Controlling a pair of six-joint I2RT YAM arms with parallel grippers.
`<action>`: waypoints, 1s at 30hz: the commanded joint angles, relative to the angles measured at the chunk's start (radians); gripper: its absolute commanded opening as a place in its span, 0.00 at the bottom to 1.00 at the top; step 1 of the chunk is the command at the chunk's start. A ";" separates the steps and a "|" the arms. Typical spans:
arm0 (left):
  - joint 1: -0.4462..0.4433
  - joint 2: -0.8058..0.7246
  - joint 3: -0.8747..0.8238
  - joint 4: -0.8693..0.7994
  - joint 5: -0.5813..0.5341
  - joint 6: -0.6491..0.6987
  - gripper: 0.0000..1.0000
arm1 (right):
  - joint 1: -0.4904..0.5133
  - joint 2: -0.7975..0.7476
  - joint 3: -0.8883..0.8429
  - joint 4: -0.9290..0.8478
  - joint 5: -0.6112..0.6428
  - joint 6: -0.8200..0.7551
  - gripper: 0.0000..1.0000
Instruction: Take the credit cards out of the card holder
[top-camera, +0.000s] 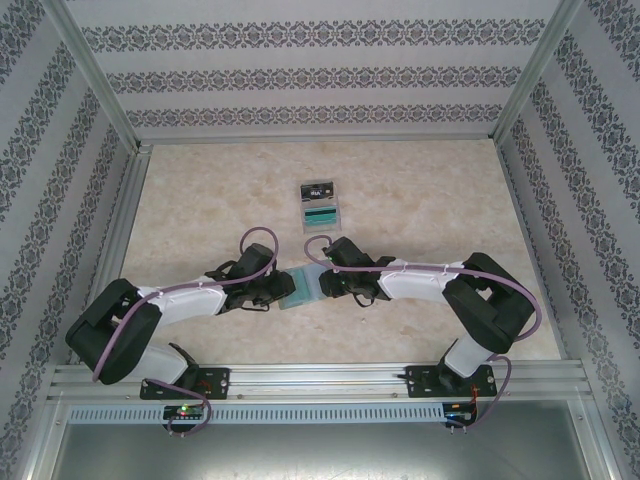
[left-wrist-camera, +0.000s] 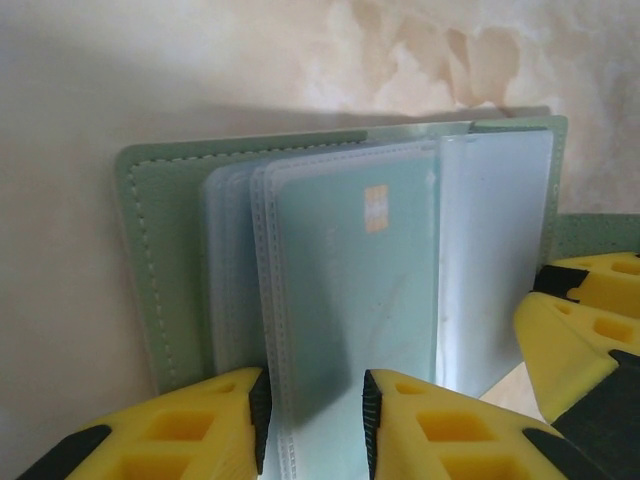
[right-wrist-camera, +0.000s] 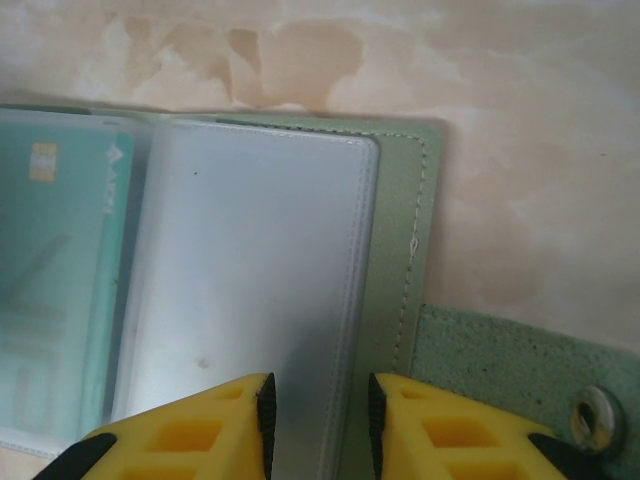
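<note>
The card holder (top-camera: 300, 288) lies open on the marbled counter (top-camera: 450, 200), between the two arms. The left tool (left-wrist-camera: 313, 425) stands with its jaws apart over the near edge of a clear sleeve, clasping nothing we can see. The right tool (right-wrist-camera: 320, 425) is likewise unclenched over the neighbouring sleeve, beside the closure tab (right-wrist-camera: 500, 370).

A teal card (left-wrist-camera: 350, 280) sits inside the left-hand sleeve. Farther back, a black card (top-camera: 319, 189) and a second teal card (top-camera: 321, 215) rest on a pale tray (top-camera: 339, 222).

We judge the card to be light, stiff and slick. The sleeves look thin and floppy, and the holder soft and light enough to lift or slide when the card is pulled, so one tool would have to pin it down. The best grip looks to be a thin pinch on whichever card edge clears the sleeve's mouth.

We cannot tell which side that mouth faces. The yellow fingers (left-wrist-camera: 215, 425) cover the sleeves' near edges. The frosted plastic also hides whether the stacked sleeves behind hold more cards, though the sleeve under the right tool looks empty. From above, the wrists hide much of the holder.
</note>
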 joint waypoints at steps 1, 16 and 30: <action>0.009 0.014 -0.005 0.059 0.036 -0.001 0.34 | -0.002 0.018 0.018 -0.002 -0.013 0.006 0.33; -0.004 -0.039 0.014 0.072 0.064 0.022 0.37 | -0.002 0.035 0.026 -0.003 -0.018 0.009 0.34; -0.070 0.005 0.106 0.124 0.099 0.051 0.38 | -0.011 0.028 0.021 -0.007 -0.006 0.017 0.34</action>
